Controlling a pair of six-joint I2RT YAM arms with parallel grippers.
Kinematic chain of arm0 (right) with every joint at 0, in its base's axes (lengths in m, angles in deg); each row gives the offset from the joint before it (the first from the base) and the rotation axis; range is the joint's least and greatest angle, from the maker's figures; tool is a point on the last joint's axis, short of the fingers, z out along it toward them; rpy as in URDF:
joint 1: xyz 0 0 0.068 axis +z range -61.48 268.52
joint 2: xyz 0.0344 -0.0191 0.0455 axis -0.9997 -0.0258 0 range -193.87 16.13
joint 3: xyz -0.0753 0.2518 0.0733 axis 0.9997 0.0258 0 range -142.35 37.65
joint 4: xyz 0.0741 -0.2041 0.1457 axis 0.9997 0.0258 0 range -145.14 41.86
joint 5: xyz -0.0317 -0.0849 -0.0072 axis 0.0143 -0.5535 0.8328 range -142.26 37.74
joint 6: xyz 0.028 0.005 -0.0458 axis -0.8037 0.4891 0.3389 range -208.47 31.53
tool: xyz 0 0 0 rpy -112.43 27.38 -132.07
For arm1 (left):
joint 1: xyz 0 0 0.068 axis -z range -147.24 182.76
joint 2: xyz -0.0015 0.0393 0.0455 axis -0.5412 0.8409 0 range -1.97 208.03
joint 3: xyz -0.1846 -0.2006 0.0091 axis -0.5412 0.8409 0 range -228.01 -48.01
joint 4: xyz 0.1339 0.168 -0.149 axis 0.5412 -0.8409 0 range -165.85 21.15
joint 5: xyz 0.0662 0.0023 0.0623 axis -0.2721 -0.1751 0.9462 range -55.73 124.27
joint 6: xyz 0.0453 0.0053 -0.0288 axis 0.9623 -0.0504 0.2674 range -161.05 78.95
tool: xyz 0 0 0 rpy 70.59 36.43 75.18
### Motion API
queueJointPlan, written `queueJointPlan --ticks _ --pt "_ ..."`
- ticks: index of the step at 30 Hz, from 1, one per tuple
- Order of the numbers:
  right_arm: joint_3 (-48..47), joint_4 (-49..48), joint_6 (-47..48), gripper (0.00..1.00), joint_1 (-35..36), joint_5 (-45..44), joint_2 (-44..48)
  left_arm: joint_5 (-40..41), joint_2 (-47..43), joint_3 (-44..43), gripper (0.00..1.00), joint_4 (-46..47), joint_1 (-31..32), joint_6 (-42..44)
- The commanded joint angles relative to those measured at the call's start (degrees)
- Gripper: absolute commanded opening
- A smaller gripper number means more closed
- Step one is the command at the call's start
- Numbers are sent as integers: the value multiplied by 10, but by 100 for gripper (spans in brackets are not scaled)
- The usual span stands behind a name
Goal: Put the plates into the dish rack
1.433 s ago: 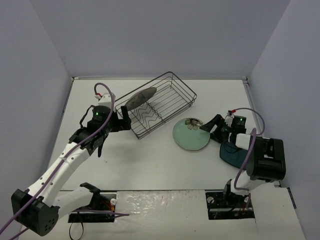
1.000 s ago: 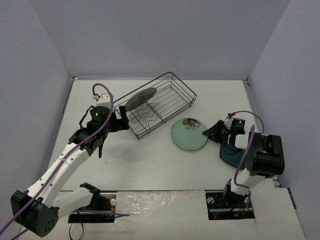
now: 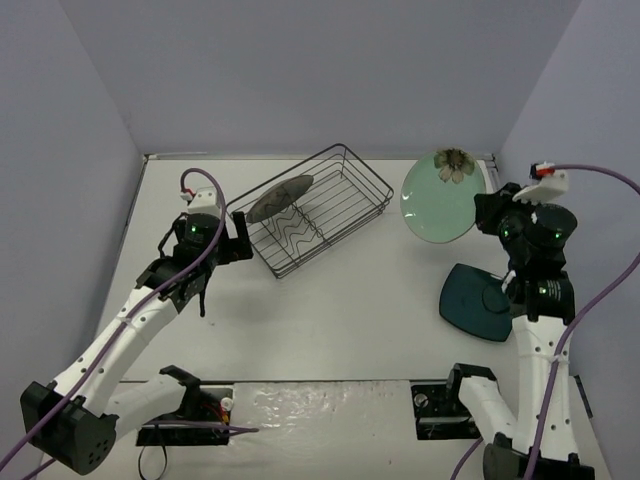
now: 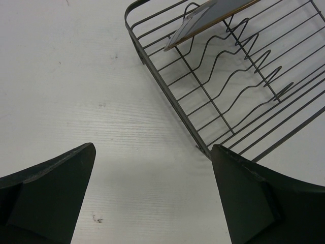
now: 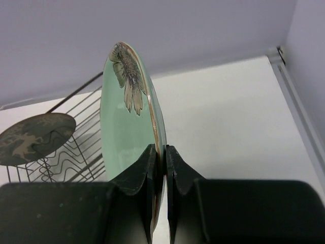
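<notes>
The black wire dish rack (image 3: 345,165) (image 4: 167,99) (image 5: 76,109) stands slantwise at the table's back middle. A grey deer-pattern plate (image 3: 281,196) (image 4: 210,18) (image 5: 34,138) leans on edge in its left end. My right gripper (image 3: 489,213) (image 5: 161,152) is shut on the rim of the mint-green plate (image 3: 438,197) (image 5: 124,132), held upright in the air right of the rack. The dark teal plate (image 3: 478,301) lies flat on the table below that arm. My left gripper (image 3: 243,238) (image 4: 152,190) stands open, empty, just off the rack's left corner.
Lilac walls close in the white table on three sides. A raised edge strip (image 5: 297,109) runs along the table's right side. Both arm bases (image 3: 190,400) sit at the near edge.
My right gripper has lifted the mint-green plate off the table, turned it on edge and raised it up and to the right. The left arm has barely moved.
</notes>
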Motion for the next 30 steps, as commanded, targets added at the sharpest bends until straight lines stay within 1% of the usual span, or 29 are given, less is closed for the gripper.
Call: queueJointPlan --ticks 1,2,3,5,6,8,10,12,15,17,20,23,25,30 --pt "-137 -138 123 0 69 104 -93 39 -10 -39 97 -5 1 -6" --pt "-161 -125 171 0 112 87 -112 43 -9 -40 97 -8 1 -6" --pt "-214 -107 280 0 207 21 -149 52 -7 -43 97 -12 1 -5" --pt "-267 -49 364 0 295 -61 -187 62 -6 -47 97 -20 1 -5" --pt "-298 -23 440 0 339 -100 -231 72 -5 -49 97 -31 0 -7" --pt "-376 28 533 0 443 -208 -309 87 -8 -54 97 -49 -3 -14" --pt "-422 56 628 0 483 -234 -347 100 -13 -54 97 -57 -7 -19" --pt "-431 78 742 0 489 -212 -374 113 -21 -52 97 -65 -8 -20" --pt "-390 76 896 0 502 -152 -377 127 -26 -54 97 -81 -13 -28" --pt "-360 58 970 0 506 -125 -374 132 -29 -56 97 -87 -13 -30" --pt "-357 52 1047 0 515 -132 -395 138 -29 -57 97 -89 -14 -31" --pt "-362 48 1089 0 525 -168 -423 145 -27 -60 97 -94 -14 -30" --pt "-356 32 1141 0 538 -214 -458 156 -23 -63 97 -100 -14 -30" --pt "-351 17 1212 0 545 -217 -489 175 -17 -66 97 -109 -16 -31"
